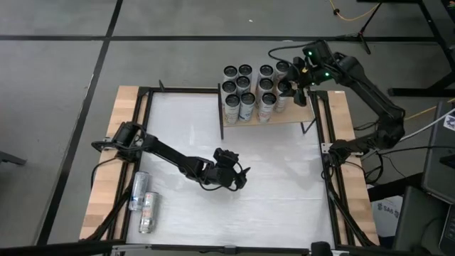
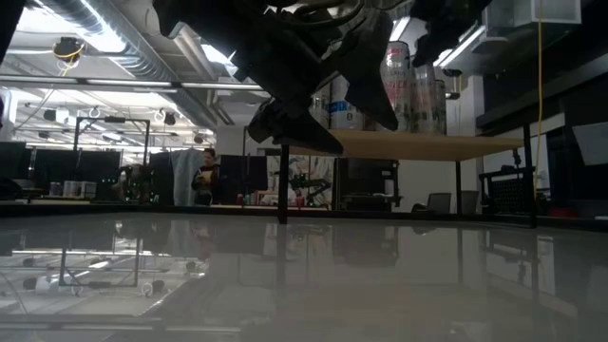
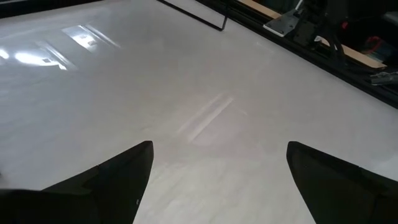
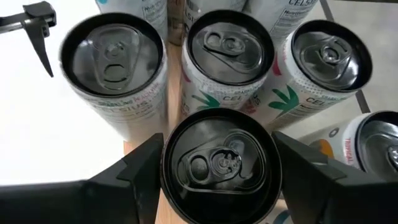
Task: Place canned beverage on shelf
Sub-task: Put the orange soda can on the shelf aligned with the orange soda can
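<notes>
Two dark robot arms are at work on the big white table [image 1: 234, 213]. Our right gripper [image 4: 217, 163] is up over the small pale wooden shelf with black metal posts [image 1: 302, 114], at the far side of the table. Its two dark fingers [image 4: 134, 171] stand on either side of a tall silver drink can with a black top [image 4: 219, 163], very close to the can's sides. We cannot tell if they are pressing on it. This can stands upright at the near right end of the shelf, just beside other upright cans [image 1: 245, 89]. Those cans fill most of the shelf in tight rows, and some have palm trees printed on them.

Our left gripper [image 1: 238, 178] hangs over the middle of the table, well apart from the shelf. Its fingers [image 3: 118, 174] are spread wide with nothing between them.

Two more silver cans [image 1: 144, 201] lie on their sides near the left edge of the table, next to each other.

Far behind the table, a person [image 2: 202, 176] stands in the room.
</notes>
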`<state>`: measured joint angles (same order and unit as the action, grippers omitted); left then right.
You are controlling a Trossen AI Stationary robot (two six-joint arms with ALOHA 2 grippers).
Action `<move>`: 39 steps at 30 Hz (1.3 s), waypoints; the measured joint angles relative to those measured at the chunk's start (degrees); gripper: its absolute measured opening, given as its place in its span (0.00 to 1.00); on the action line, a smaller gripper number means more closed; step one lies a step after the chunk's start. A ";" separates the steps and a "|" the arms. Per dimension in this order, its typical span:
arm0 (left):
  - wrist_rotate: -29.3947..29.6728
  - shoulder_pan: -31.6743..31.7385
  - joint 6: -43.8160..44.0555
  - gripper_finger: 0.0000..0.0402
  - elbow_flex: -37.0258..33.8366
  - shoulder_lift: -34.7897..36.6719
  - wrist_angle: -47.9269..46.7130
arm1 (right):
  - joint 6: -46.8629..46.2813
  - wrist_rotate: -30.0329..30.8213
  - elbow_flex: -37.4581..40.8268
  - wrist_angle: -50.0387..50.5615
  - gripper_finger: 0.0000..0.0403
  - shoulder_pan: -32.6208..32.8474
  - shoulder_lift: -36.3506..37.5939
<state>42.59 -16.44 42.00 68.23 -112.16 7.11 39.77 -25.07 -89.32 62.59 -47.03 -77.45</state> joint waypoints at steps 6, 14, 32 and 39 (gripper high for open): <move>-0.01 0.78 0.02 0.91 -0.01 0.00 0.00 | 1.07 0.04 0.00 -0.89 0.60 0.00 -0.87; -0.02 0.95 0.02 0.91 -0.02 0.00 0.00 | 1.17 3.26 0.00 -2.78 0.60 0.00 -0.87; -0.02 0.95 0.01 0.91 -0.01 0.00 0.00 | 1.07 4.32 0.00 -2.79 0.60 0.13 -1.59; -0.02 0.95 0.00 0.91 -0.01 0.00 0.00 | 1.05 4.36 0.00 -2.69 0.60 0.13 -1.61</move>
<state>42.57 -15.49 42.00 68.21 -112.16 7.11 40.82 -20.71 -89.32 59.90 -46.89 -79.07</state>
